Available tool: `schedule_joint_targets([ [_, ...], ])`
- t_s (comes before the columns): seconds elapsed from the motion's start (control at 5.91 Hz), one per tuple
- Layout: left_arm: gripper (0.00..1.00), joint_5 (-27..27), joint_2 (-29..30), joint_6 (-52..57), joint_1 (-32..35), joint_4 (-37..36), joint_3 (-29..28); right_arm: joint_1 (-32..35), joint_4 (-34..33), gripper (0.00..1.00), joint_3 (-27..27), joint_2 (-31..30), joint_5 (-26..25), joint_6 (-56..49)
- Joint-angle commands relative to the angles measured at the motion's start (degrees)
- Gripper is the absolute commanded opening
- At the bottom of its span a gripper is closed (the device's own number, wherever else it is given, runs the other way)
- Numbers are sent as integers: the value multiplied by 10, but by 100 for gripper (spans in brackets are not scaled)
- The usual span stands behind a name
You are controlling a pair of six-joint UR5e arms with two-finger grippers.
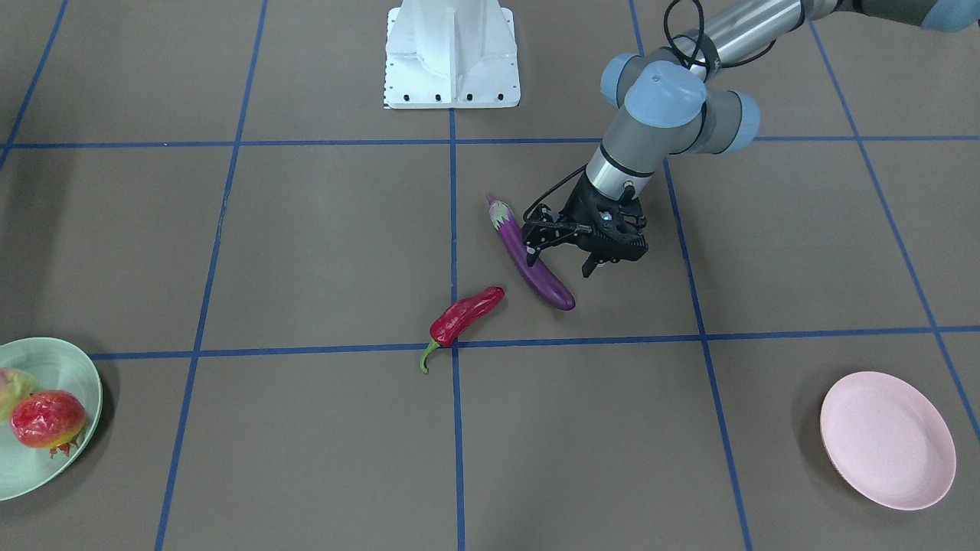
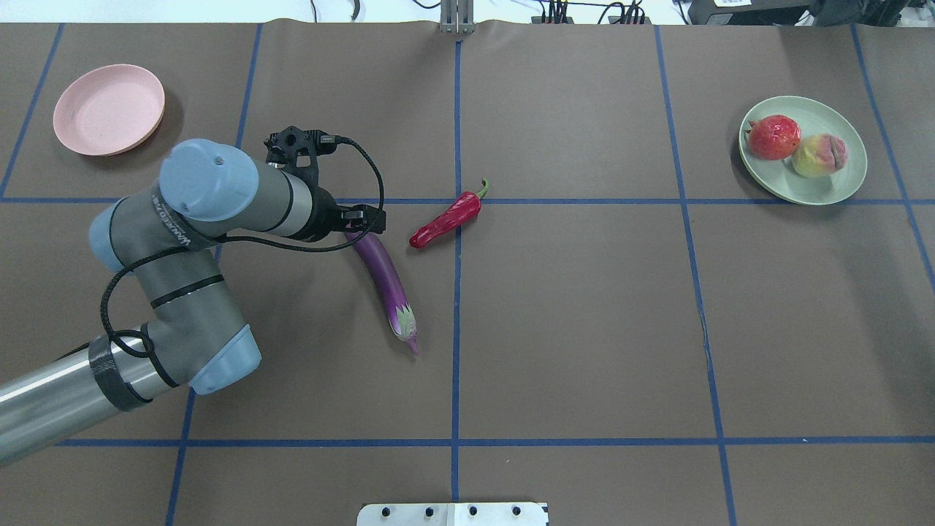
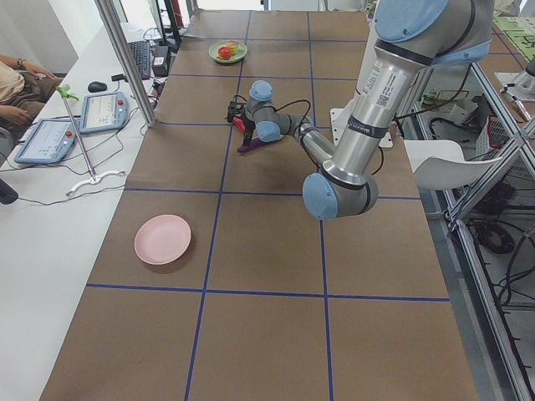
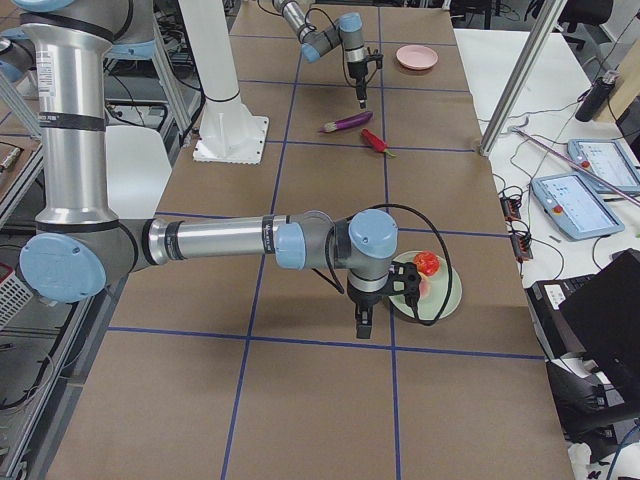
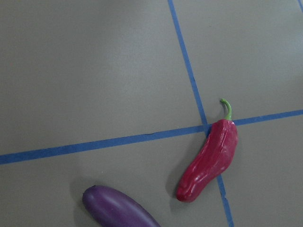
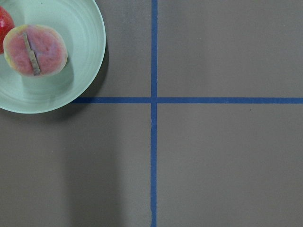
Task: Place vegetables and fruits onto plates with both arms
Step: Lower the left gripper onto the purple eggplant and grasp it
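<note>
While my left gripper (image 1: pixel 561 259) hangs open by the long shiny purple eggplant (image 1: pixel 545 282), I fear its smooth skin slips out | shiny red chili pepper (image 1: pixel 465 314) beside gripper: may get bumped

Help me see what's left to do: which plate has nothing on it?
The pink plate: it is bare, while the green plate holds the pomegranate and the peach.
</note>
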State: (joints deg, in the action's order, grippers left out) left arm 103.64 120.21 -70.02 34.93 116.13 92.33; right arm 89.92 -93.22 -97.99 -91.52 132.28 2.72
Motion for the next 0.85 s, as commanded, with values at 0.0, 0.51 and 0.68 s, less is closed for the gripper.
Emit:
schedule_joint_targets([
  [0.0, 100, -47, 36, -46, -36, -87, -6, 0, 1, 100, 0, 0, 1, 0],
  [0.51, 94, -79, 36, -59, -65, -99, -34, 0, 1, 100, 0, 0, 2, 0],
  [0.68, 74, -89, 50, -73, -74, -126, -35, 0, 1, 100, 1, 0, 2, 0],
])
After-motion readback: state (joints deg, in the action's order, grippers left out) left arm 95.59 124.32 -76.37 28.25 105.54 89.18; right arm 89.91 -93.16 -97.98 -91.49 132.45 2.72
